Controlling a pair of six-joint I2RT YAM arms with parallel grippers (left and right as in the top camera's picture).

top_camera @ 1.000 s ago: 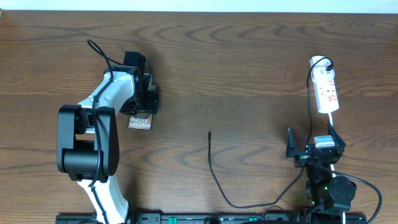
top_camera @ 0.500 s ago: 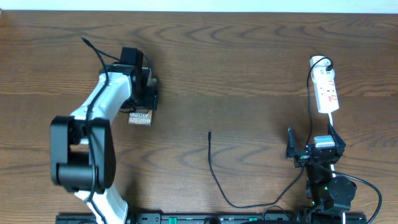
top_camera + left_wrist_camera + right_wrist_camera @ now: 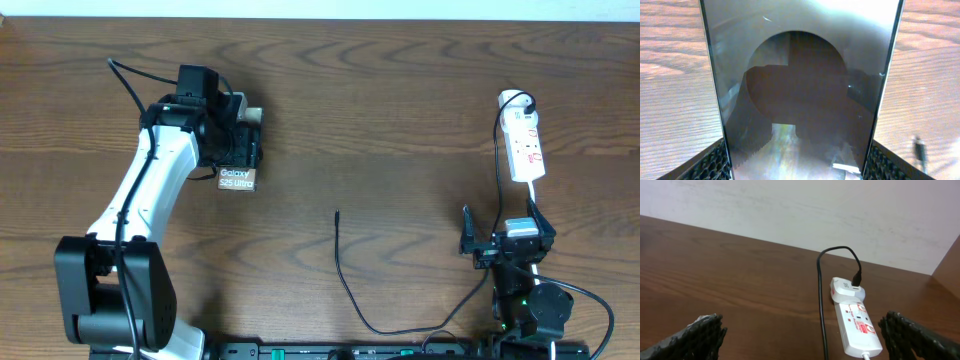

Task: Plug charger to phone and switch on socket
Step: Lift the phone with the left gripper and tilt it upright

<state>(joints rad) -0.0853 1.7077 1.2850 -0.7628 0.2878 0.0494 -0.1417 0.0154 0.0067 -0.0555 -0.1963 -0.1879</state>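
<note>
the left end effector (image 3: 238, 150) is clenched on the phone (image 3: 238, 179) at the far left of the surface (image 3: 400, 80). the charger (image 3: 343, 270) lies mid-surface, its tip well apart from the phone with bare wood between. the right end effector (image 3: 498, 240), spread wide, sits near the socket (image 3: 526, 146) by the right edge.

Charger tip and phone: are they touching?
Apart. The overhead view shows a wide gap between the charger tip, lying mid-table, and the phone off to its left.
</note>
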